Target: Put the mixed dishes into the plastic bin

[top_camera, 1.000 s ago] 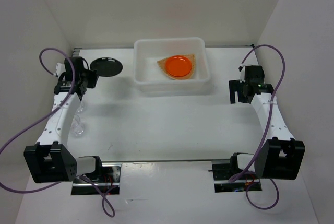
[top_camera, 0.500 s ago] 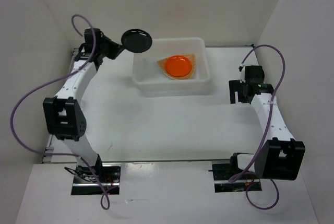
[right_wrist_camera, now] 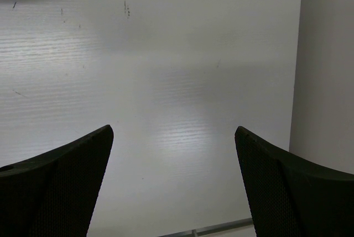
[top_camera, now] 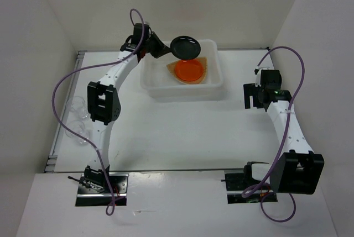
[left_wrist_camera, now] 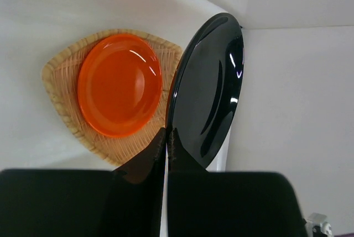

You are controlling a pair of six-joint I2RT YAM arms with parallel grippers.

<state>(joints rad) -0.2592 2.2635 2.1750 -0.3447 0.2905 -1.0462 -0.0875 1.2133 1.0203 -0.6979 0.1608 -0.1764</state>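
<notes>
Where the left arm (top_camera: 119,71) reaches: up and over toward the plastic bin's far left corner. Half a second ago its elbow stood out by the left edge of the table (top_camera: 182,132); it has since swung rightward.
Right arm (top_camera: 287,129): unchanged, at the right side of the table, well apart from the bin.
Plastic bin (top_camera: 150,82): far middle of the table, in the same place as before.
Woven plate (left_wrist_camera: 58,79): flat on the bin's floor.
Black plate (top_camera: 185,47): now above the bin's far rim, where before it hung further left, off the far left corner. It is tilted on edge, partly over the dishes below.
Orange plate (left_wrist_camera: 119,85): lying in the woven plate.
Left gripper (left_wrist_camera: 166,133): fingers clamped on the black plate's rim, the plate jutting out beyond the fingertips.
Right gripper (right_wrist_camera: 172,131): fingers apart, nothing between them, over bare table.
Clear cups (top_camera: 76,108): two, near the table's left edge, far from both grippers.
</notes>
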